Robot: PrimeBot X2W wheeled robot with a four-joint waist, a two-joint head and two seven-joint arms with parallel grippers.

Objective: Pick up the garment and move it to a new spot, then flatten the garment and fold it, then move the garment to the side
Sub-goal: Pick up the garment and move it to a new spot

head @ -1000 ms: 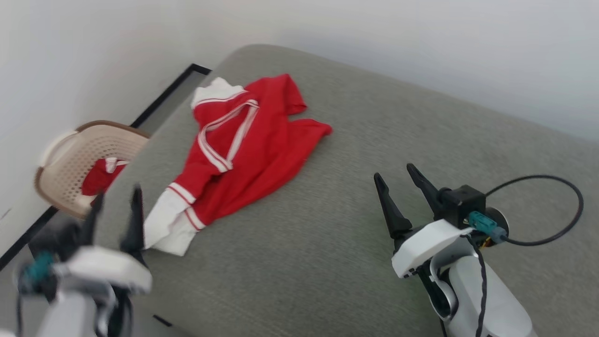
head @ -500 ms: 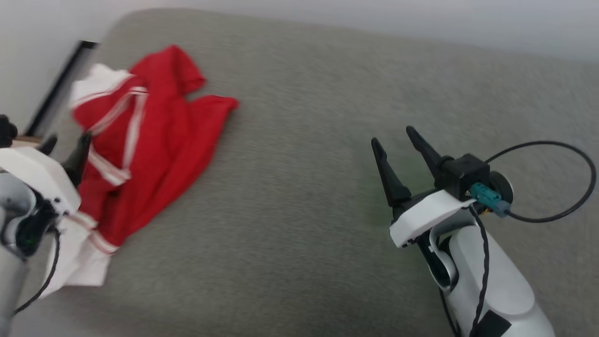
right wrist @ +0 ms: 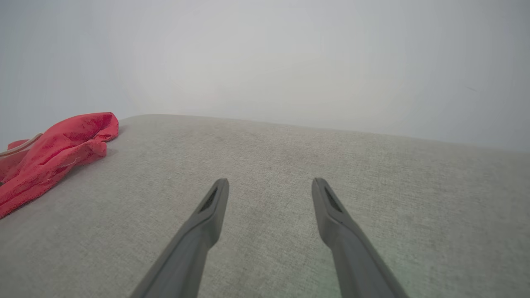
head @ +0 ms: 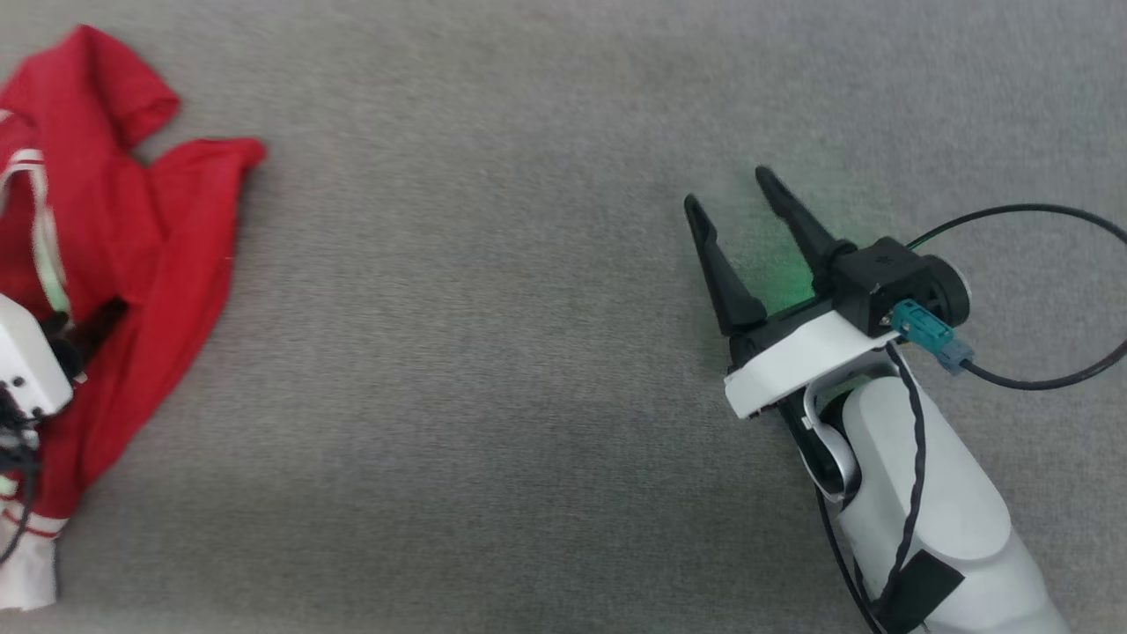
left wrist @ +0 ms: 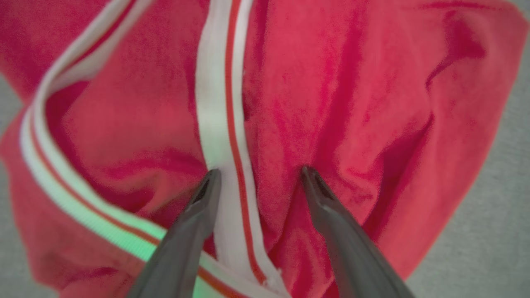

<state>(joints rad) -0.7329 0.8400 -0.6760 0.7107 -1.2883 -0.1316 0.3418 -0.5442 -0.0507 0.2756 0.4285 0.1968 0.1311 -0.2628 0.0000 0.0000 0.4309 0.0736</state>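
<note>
The left gripper [left wrist: 260, 170] stands spread wide, holding nothing. Its two dark fingers [left wrist: 194, 215] point down into the garment [left wrist: 352, 103], one on either side of the white-and-red striped trim [left wrist: 221, 103], with their tips at the cloth; whether they press into it I cannot tell. In the head view that arm's white wrist housing [head: 22, 370] sits over the garment's near half.

The right gripper [head: 727, 187] is also fully spread and empty. It is well apart from the garment, off to the garment's right, low over the grey upholstered surface [head: 458, 352], fingers pointing away from the robot. Its pale forearm [head: 924, 519] slants up from the lower right, and a black cable [head: 1039, 211] loops off the wrist on the side away from the garment.

The garment lies crumpled on the surface, red folds bunched, a white sleeve end [head: 22, 581] at its near corner. Bare grey fabric stretches between the garment and the right gripper. In the right wrist view the surface's far edge meets a pale wall [right wrist: 265, 62] beyond the garment.
</note>
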